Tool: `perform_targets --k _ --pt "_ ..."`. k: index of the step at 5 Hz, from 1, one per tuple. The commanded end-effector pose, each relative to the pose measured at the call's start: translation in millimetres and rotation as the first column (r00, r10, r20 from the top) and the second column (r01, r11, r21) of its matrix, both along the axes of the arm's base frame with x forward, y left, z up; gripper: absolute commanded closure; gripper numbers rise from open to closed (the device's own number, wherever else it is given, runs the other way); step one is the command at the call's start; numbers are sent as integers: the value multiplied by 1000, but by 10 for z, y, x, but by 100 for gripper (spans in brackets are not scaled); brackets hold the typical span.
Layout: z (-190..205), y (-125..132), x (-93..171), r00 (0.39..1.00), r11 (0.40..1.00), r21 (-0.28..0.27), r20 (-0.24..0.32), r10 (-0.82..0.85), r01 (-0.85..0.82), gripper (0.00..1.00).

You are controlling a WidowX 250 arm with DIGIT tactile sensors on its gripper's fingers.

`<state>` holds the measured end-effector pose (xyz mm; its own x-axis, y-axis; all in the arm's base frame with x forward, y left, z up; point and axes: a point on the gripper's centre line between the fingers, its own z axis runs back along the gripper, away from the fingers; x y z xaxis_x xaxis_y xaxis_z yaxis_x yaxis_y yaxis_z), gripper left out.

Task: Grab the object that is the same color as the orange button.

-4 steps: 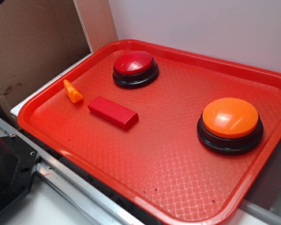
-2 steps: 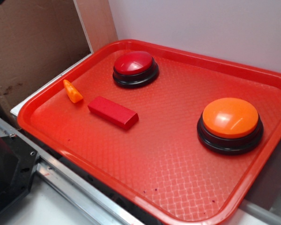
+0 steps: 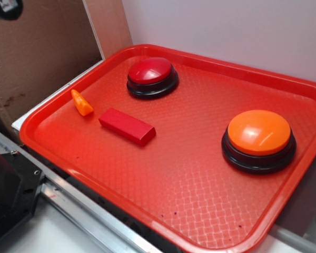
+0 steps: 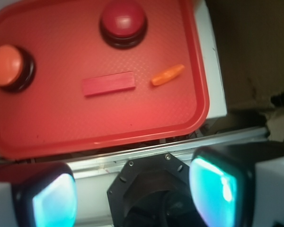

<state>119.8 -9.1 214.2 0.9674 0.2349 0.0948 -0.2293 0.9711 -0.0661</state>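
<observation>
The object, a small glossy orange wedge (image 3: 81, 103) (image 4: 168, 75), lies near the left rim of the red tray (image 3: 189, 179) (image 4: 194, 56). The orange button (image 3: 259, 133) (image 4: 7, 65) stands on its black base at the tray's right side. My gripper (image 4: 135, 194) hangs high above the black robot base, outside the tray's near-left rim and well away from the wedge. It is open, its teal-padded fingers (image 4: 217, 189) wide apart with nothing between them. In the exterior view only a dark piece of the gripper (image 3: 5, 6) shows at the top left corner.
A red-topped dome button (image 3: 151, 71) (image 4: 123, 20) stands at the tray's back. A red rectangular block (image 3: 127, 126) (image 4: 109, 83) lies just right of the wedge. Cardboard (image 3: 37, 47) rises at the left, and a metal rail (image 3: 84, 211) and the black base (image 3: 10, 184) border the tray.
A dark part of my gripper has come further into the exterior view at the top left corner. Everything on the tray has stayed put.
</observation>
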Motion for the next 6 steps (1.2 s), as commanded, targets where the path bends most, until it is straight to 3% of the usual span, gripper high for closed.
perform_targets --k 1,4,5,6 --pt "-280 178 159 949 950 18 56 311 -313 0" --pt "-1123 522 436 726 730 6 110 679 -683 0" --pt "-1398 623 556 699 702 1 90 710 -713 0" --pt "-1602 652 684 690 694 16 116 714 -720 0"
